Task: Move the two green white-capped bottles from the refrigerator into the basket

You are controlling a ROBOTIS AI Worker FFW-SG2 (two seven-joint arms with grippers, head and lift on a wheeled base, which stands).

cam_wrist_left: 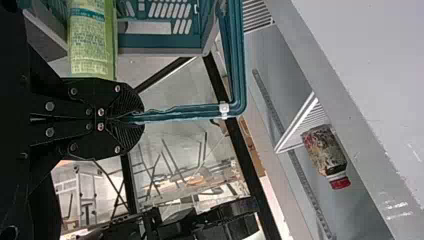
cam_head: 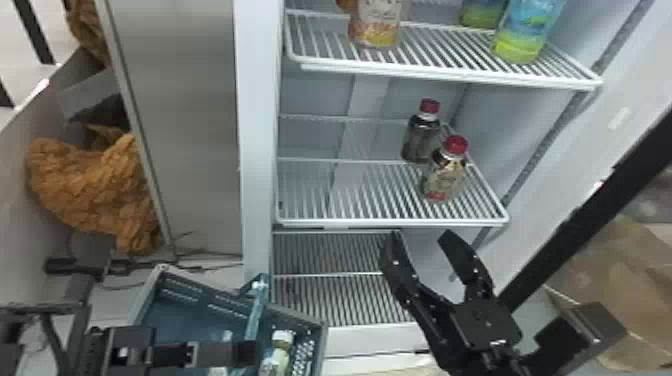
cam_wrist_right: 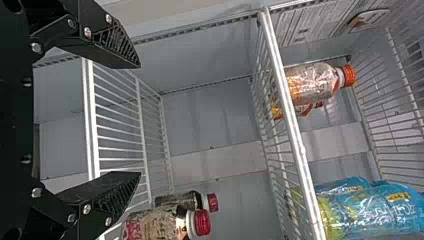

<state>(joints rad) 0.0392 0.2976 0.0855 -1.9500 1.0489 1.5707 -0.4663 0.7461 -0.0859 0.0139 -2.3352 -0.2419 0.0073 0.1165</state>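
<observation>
My left gripper (cam_head: 246,353) is at the teal basket (cam_head: 192,295), whose raised handle (cam_head: 256,307) rises beside it. In the left wrist view, the left gripper (cam_wrist_left: 134,118) is shut on the handle (cam_wrist_left: 185,113). A green white-capped bottle (cam_head: 280,352) stands in the basket's right part; a pale item (cam_head: 226,336) farther left is partly hidden by the arm. A green bottle (cam_wrist_left: 92,42) shows beside the left fingers. My right gripper (cam_head: 417,237) is open with nothing between its fingers, below the refrigerator's middle shelf front; in its wrist view, the right gripper (cam_wrist_right: 140,120) faces the shelves.
Two red-capped bottles (cam_head: 444,172) (cam_head: 421,137) stand on the middle shelf (cam_head: 350,205). The upper shelf (cam_head: 440,57) holds an orange-labelled bottle (cam_head: 376,25) and blue-green bottles (cam_head: 525,32). A black bar (cam_head: 595,205) slants at the right, and brown fabric (cam_head: 97,185) lies at the left.
</observation>
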